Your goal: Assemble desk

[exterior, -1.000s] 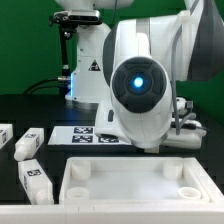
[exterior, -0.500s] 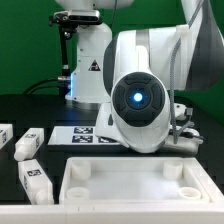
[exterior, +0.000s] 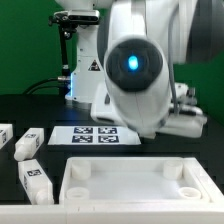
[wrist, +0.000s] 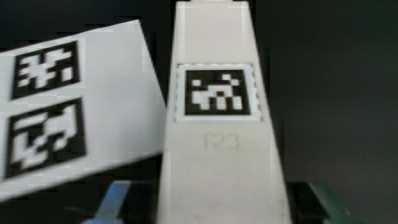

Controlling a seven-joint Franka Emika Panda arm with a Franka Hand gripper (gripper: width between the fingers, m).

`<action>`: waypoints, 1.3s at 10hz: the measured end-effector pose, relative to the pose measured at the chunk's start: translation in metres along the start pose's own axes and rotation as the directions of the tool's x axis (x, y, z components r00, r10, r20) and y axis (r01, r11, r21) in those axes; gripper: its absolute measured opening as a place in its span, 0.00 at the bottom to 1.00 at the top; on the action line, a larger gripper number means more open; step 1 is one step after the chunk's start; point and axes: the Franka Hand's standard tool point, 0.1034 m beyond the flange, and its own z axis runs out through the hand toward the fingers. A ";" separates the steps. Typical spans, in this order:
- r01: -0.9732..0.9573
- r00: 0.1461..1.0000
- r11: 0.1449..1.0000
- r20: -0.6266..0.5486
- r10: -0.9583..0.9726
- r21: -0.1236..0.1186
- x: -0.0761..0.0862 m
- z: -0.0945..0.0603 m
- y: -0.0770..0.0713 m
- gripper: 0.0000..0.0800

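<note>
Between the two dark fingers point(wrist: 121, 202) of the gripper point(wrist: 214, 200) sits one white leg point(wrist: 217, 60) of the desk, as the wrist view shows it. It runs lengthwise away from the camera over the black table point(wrist: 338, 80), with its square tag facing up. The fingers lie against both long flanks of this leg, so the claw is clamped on it. Close alongside the leg lies the marker board point(wrist: 71, 100) (two of its tags are in view here); whether its edge touches the leg I cannot tell.

From the exterior view the arm point(exterior: 135, 65) is blurred and fills the middle, hiding the gripper and the leg it holds. The rimmed panel point(exterior: 130, 190) lies nearest the camera, open side up, with round sockets in its corners. Three loose legs point(exterior: 28, 143) lie on the exterior view's left: one near the marker board, one at the picture's edge, one just beside the panel's corner.
</note>
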 end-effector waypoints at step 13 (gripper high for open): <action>0.190 0.612 0.981 -0.778 -0.142 -0.030 -0.012 -0.118 -0.062 0.36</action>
